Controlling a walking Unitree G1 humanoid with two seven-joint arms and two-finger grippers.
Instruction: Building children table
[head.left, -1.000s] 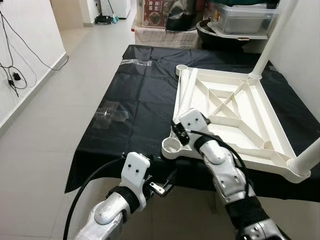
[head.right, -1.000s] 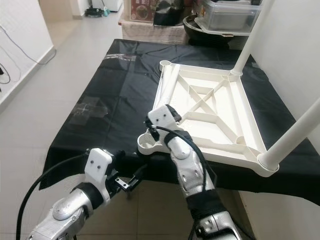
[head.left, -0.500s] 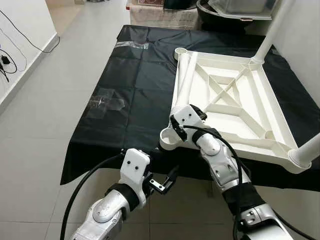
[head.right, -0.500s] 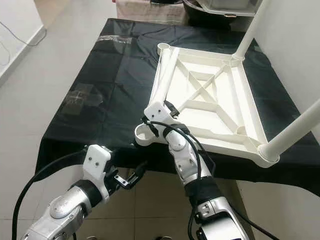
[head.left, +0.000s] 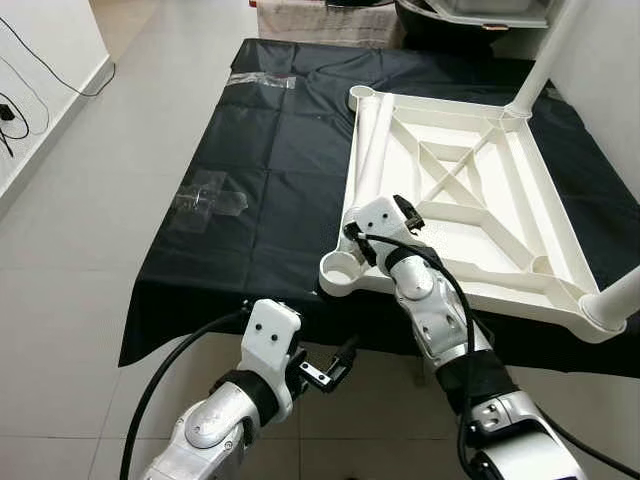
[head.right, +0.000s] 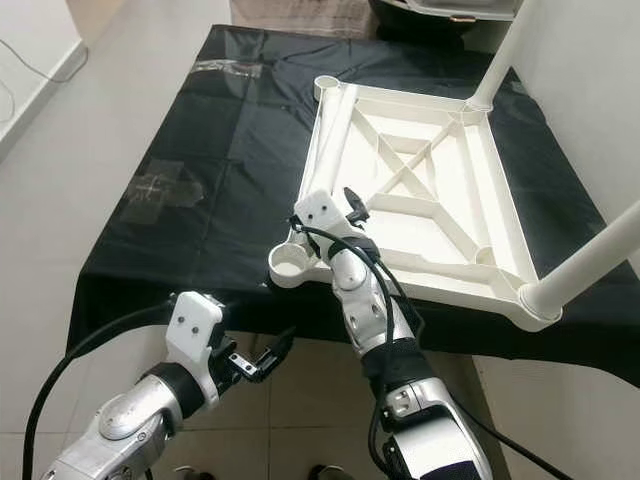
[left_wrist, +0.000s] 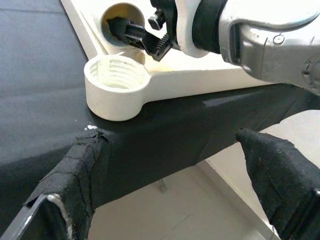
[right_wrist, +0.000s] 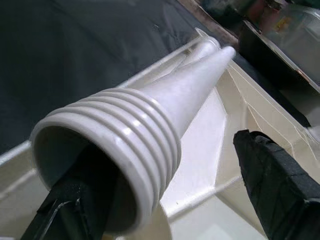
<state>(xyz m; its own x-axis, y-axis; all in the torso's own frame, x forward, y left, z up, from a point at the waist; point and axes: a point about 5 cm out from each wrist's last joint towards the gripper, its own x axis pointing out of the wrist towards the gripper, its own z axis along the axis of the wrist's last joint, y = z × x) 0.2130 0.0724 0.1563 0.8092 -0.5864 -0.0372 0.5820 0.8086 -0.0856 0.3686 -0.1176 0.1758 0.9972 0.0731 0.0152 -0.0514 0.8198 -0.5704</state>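
Table top: the white table top (head.left: 470, 215) lies upside down on the black-covered bench (head.left: 270, 190), with two legs already standing at its right-hand corners.
Loose legs: two loose legs lie inside the frame along its left rail, one with its threaded end toward you.
Right gripper: your right gripper (right_wrist: 165, 200) has one finger inside the leg's threaded mouth and the other outside it, still spread, not yet clamped.
Change: over the last second your right wrist has rolled and come down onto the leg's end.
Meaning: you look set to grasp the leg; the empty threaded socket (left_wrist: 116, 80) at the near corner seems its likely seat.
Left gripper: your left gripper (head.left: 330, 368) hovers open by the bench edge.
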